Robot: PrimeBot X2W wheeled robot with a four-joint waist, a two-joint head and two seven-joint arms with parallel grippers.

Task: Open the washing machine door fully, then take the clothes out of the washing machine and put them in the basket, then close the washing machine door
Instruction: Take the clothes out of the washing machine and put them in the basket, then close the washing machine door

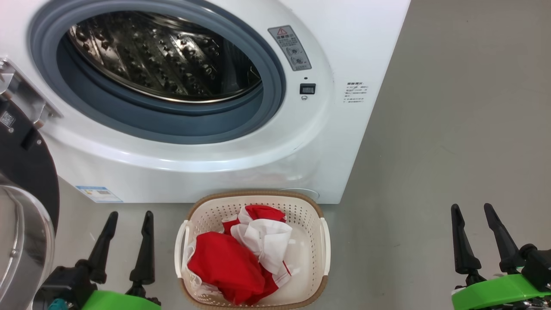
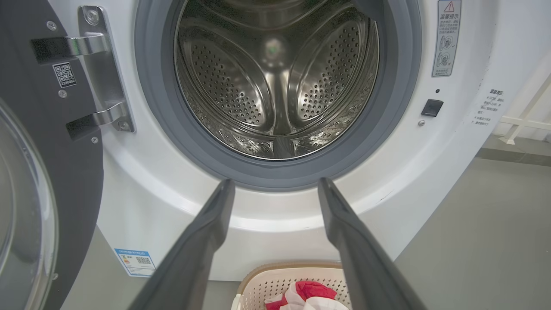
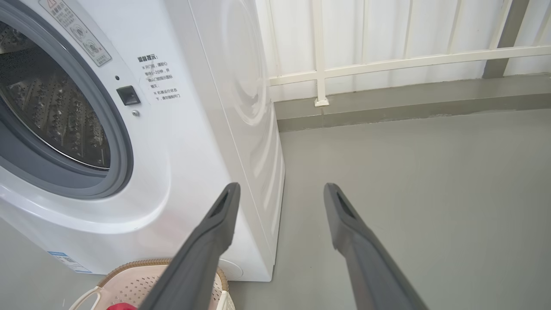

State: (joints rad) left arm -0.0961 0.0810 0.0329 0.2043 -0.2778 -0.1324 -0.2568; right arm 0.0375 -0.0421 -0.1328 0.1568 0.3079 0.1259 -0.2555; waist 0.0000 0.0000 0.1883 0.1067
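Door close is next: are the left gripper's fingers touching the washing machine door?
Apart. Head view shows bare floor between the left gripper and the washing machine door, which hangs open off to its side.

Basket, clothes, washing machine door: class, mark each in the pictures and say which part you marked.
basket (image 1: 254, 194), head view, brown rim at its far side.
clothes (image 1: 224, 262), head view, red fabric fold.
washing machine door (image 1: 30, 172), head view, glossy black rim.
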